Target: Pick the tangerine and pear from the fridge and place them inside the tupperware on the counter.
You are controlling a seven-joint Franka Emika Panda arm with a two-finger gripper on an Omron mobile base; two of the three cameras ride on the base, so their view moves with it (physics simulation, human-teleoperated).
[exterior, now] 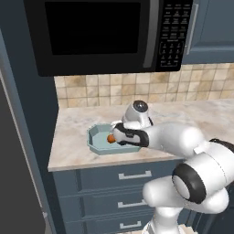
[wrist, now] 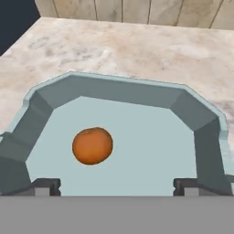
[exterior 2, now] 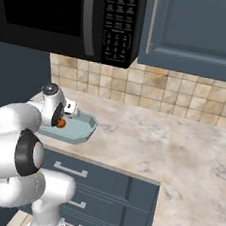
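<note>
**Tangerine sitting loose in the tupperware under an opened end effector**

Kitchen counter (exterior: 77,151) of beige speckled stone is stretching under a black microwave (exterior: 105,34) in the left base view, with dark blue drawers (exterior: 132,176) below it. Near the counter's front edge the tupperware (exterior: 93,141) is lying flat, and the end effector (exterior: 114,137) is hanging over its middle. The tangerine (exterior: 110,138) is showing as an orange spot right at the finger tips; from this side I cannot tell whether it is being touched.

From the right base view, the arm is reaching across to the same tray, the tupperware (exterior 2: 80,131), and the end effector (exterior 2: 62,120) is sitting just above the tangerine (exterior 2: 61,123), which is lying low inside the walls.

Looking along the hand view, the fingertips (wrist: 45,186) are standing wide apart at the bottom edge, with nothing between them. The tangerine (wrist: 92,145) is resting on the floor of the tupperware (wrist: 114,91), ahead of the end effector and toward its left finger, clear of the walls.

Judging by its look, the fruit is light, smooth and slightly yielding, and being round it is likely to roll on the slick tray floor. A grip across its widest middle would be suiting it best, with gentle pressure. As a near ball it is offering no real long axis and pointing no particular way. The tray's octagon is lying flat, opening upward.
</note>
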